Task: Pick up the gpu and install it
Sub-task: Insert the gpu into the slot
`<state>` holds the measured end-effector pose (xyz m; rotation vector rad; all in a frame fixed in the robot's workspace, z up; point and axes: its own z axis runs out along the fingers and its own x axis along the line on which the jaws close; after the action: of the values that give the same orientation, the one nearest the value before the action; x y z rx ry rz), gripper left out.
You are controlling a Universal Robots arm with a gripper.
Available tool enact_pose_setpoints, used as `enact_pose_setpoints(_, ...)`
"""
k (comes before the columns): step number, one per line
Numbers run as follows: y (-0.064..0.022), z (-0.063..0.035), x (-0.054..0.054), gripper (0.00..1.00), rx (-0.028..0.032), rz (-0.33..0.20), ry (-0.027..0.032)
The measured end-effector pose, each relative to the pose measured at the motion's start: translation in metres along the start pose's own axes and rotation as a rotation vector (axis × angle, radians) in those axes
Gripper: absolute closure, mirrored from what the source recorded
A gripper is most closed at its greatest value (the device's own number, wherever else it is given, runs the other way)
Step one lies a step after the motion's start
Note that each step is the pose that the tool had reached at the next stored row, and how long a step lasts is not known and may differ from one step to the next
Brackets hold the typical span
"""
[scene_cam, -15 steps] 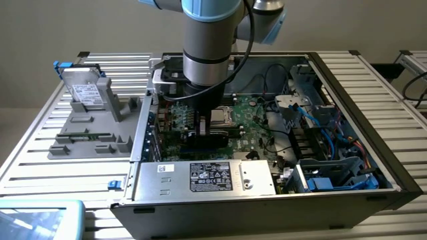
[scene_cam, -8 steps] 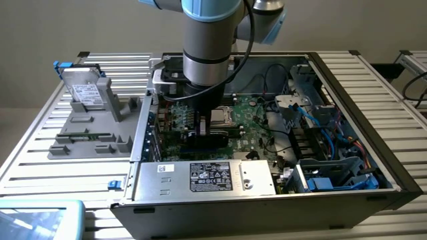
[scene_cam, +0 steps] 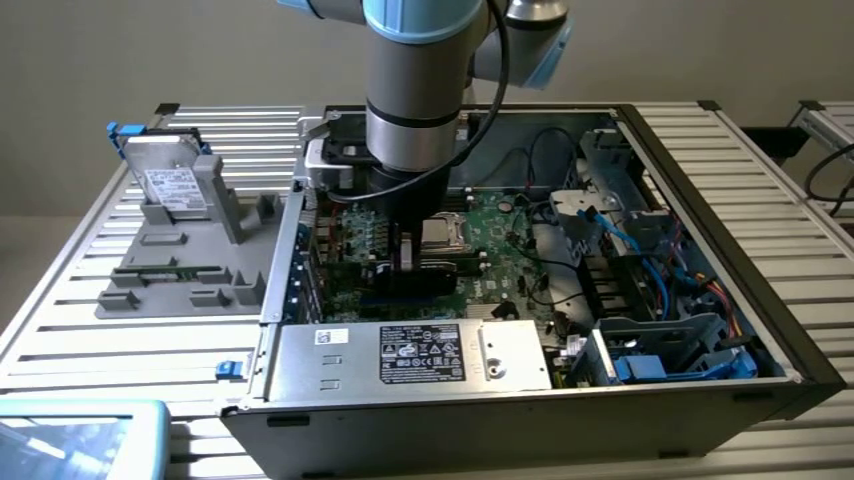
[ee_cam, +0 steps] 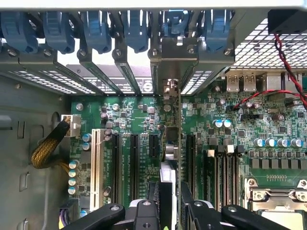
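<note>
My claw (ee_cam: 176,194) is down inside the open computer case (scene_cam: 707,180), just above the motherboard (ee_cam: 129,112). It is clenched on the gpu (ee_cam: 178,124), with one finger (ee_cam: 165,206) on each flat face of the card. The gpu stands on edge, at right angles to the board, parallel to the black expansion slots (ee_cam: 134,160) and in among them. Its grey metal end meets the rear wall of the case, under the row of blue retention clips (ee_cam: 98,28) and beside the perforated slot covers (ee_cam: 38,79). I cannot tell whether the card's lower edge is seated in a slot. A white slot (ee_cam: 96,163) lies further along the same row, and a yellow braided cable (ee_cam: 45,151) runs beside it near the case wall. The processor socket (ee_cam: 280,208) lies on the opposite side of the card. In the exterior view my arm (scene_cam: 414,100) stands vertical over the board, beyond the power supply (scene_cam: 414,355). On the exterior view's left, outside the case, a grey parts holder (scene_cam: 180,270) rests on the slatted table (scene_cam: 67,310), with a labelled drive (scene_cam: 171,185) upright in it.
</note>
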<state>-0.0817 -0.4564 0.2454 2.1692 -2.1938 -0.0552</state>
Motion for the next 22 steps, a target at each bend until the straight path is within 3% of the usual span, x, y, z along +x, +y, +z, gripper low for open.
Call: enact_pose_setpoints(22, 0.0009, 0.0018, 0.0000, 0.72, 0.0000, 0.000, -0.0001)
